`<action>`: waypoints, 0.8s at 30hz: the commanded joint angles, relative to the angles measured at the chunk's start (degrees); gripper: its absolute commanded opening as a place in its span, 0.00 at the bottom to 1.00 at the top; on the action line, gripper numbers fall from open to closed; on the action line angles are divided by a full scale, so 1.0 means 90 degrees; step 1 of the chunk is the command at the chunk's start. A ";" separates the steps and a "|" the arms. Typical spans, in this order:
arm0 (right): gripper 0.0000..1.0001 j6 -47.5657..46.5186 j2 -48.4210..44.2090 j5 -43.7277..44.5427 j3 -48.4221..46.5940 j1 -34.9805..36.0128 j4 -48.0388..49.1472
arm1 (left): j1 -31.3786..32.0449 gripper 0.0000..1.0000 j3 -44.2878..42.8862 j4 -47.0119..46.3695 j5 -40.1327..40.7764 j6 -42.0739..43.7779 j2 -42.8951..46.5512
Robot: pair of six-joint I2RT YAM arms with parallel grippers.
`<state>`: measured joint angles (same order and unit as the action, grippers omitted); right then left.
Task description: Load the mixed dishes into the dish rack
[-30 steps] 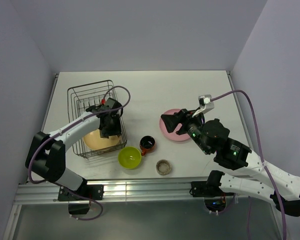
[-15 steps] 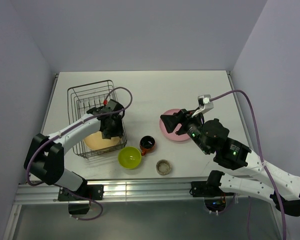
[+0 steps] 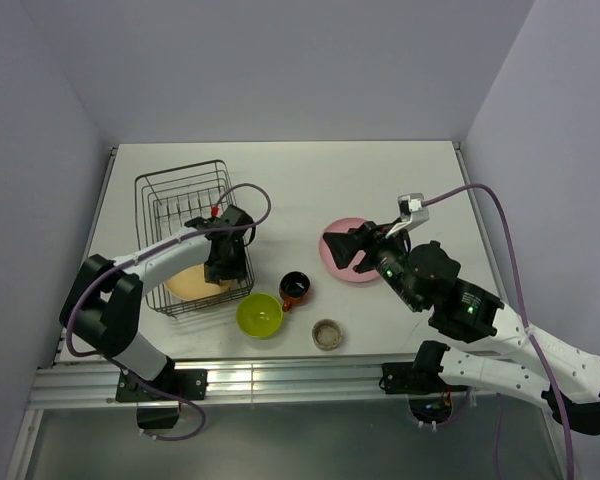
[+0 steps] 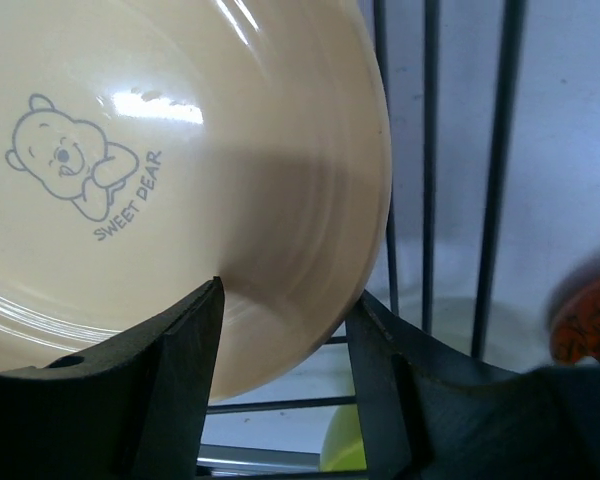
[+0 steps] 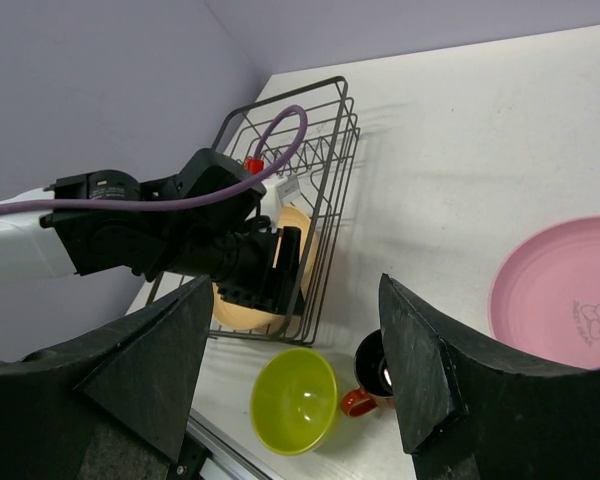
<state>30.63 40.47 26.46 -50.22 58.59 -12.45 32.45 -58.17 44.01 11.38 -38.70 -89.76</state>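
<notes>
The yellow-orange plate (image 3: 188, 284) lies in the dish rack's (image 3: 180, 185) near end. The left gripper (image 4: 285, 300) straddles the plate's rim, jaws apart and closing. Well right of the rack, the right gripper (image 5: 295, 285) hovers with jaws spread wide above the pink plate (image 3: 335, 268). The lime-green bowl (image 3: 259, 314), red-orange mug (image 3: 295, 289) and grey-beige cup (image 3: 327, 333) stand on the worktop off the rack's near right corner.
</notes>
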 commanded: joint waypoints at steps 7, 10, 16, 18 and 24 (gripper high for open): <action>0.74 0.0063 -0.0141 0.0049 0.0072 -0.0045 0.0319 | 0.0018 0.32 0.0057 -0.0027 0.0445 -0.0036 -0.0047; 0.74 0.0073 -0.0199 0.0068 0.0101 -0.0045 0.0319 | 0.0028 0.17 0.0018 0.0022 0.0581 -0.0056 0.0041; 0.75 0.0053 -0.0219 0.0087 0.0091 -0.0035 0.0270 | 0.0028 0.00 -0.0342 0.0402 0.0952 -0.0183 0.0411; 0.75 0.0044 -0.0200 0.0097 0.0072 -0.0045 0.0241 | 0.0018 0.00 -0.0538 0.0539 0.1118 -0.0231 0.0568; 0.75 0.0034 -0.0170 0.0117 0.0101 -0.0045 0.0260 | 0.0018 0.00 -0.1299 0.0998 0.1421 -0.0300 0.1271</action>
<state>30.63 39.18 26.50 -49.34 58.59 -12.14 32.88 -64.90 50.63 21.12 -39.86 -82.70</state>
